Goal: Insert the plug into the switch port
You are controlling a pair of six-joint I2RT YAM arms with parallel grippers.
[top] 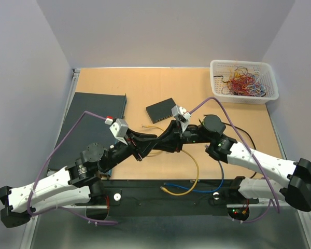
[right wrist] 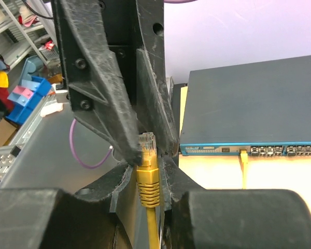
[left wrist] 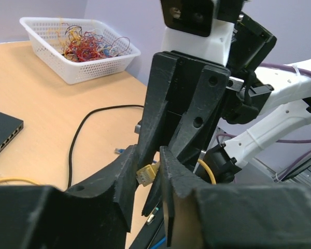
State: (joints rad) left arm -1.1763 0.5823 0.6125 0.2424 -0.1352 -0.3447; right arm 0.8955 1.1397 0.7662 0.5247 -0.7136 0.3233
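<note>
The yellow plug [right wrist: 147, 155] with its ribbed boot lies level between my right gripper's [right wrist: 147, 174] fingers, which are shut on the boot. My left gripper [left wrist: 147, 171] meets it head-on in mid-air over the table centre [top: 158, 141], and its fingers are closing on both sides of the plug's tip [left wrist: 146, 174]. A small black switch [top: 163, 110] lies flat just beyond the grippers, its port row showing at the left edge of the left wrist view [left wrist: 2, 132]. A large dark switch [top: 96, 111] lies at the left, with a yellow cable in one front port [right wrist: 243, 154].
A white basket [top: 243, 82] of tangled coloured wires stands at the back right. A black cable [left wrist: 78, 140] curves over the tabletop. The yellow cable [top: 196, 168] loops toward the near edge beside a blue cable [top: 197, 187]. A blue plug [left wrist: 119, 151] lies loose.
</note>
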